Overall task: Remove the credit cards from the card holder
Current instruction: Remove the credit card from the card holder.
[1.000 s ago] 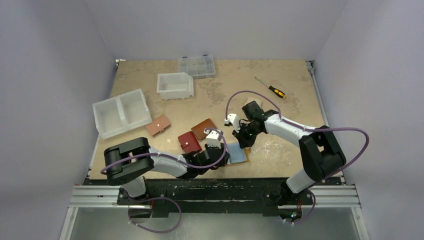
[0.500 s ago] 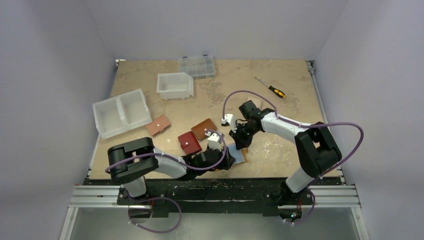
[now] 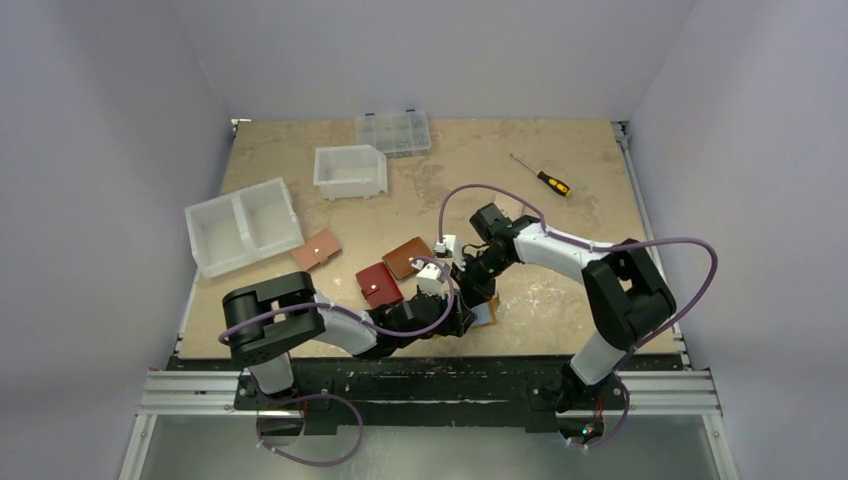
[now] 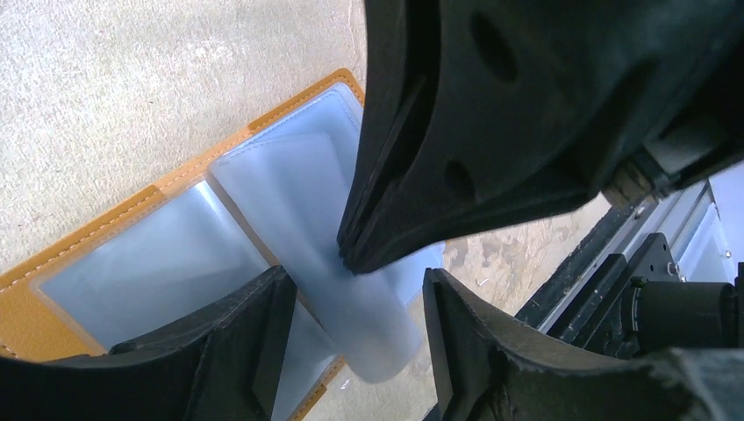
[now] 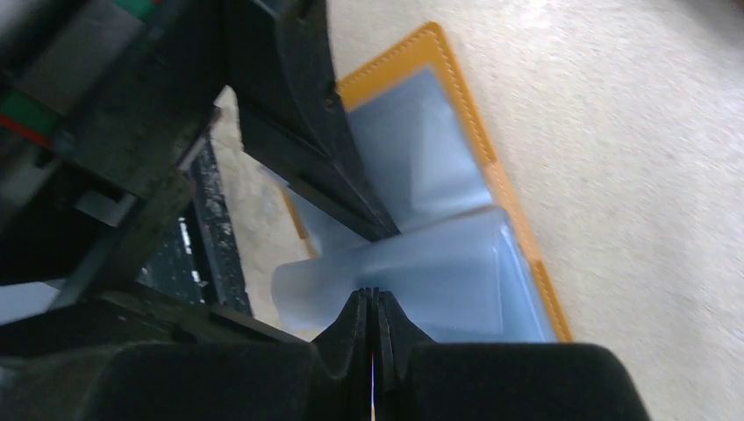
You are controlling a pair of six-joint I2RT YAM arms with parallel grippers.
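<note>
The card holder (image 3: 484,312) lies open near the table's front edge, its mustard rim (image 4: 105,219) (image 5: 474,114) framing frosted pale-blue sleeves. One sleeve leaf (image 4: 377,324) (image 5: 456,272) curls up off it. My right gripper (image 5: 373,298) (image 3: 472,290) is shut, its tips pressed on that leaf; it reaches in from above in the left wrist view (image 4: 351,254). I cannot tell if it pinches the leaf. My left gripper (image 4: 355,289) (image 3: 462,318) is open, one finger on each side of the raised leaf, not touching it. No credit cards can be made out in the sleeves.
A dark red wallet (image 3: 379,284), a brown wallet (image 3: 410,256) and a tan one (image 3: 317,250) lie left of the holder. White bins (image 3: 243,226) (image 3: 350,171), a clear organiser box (image 3: 393,132) and a screwdriver (image 3: 542,176) are farther back. The black front rail (image 3: 430,365) runs just in front of the holder.
My left gripper's jaws have opened wider. The right gripper has come left and nearer over the holder, and the two grippers now meet above it.
</note>
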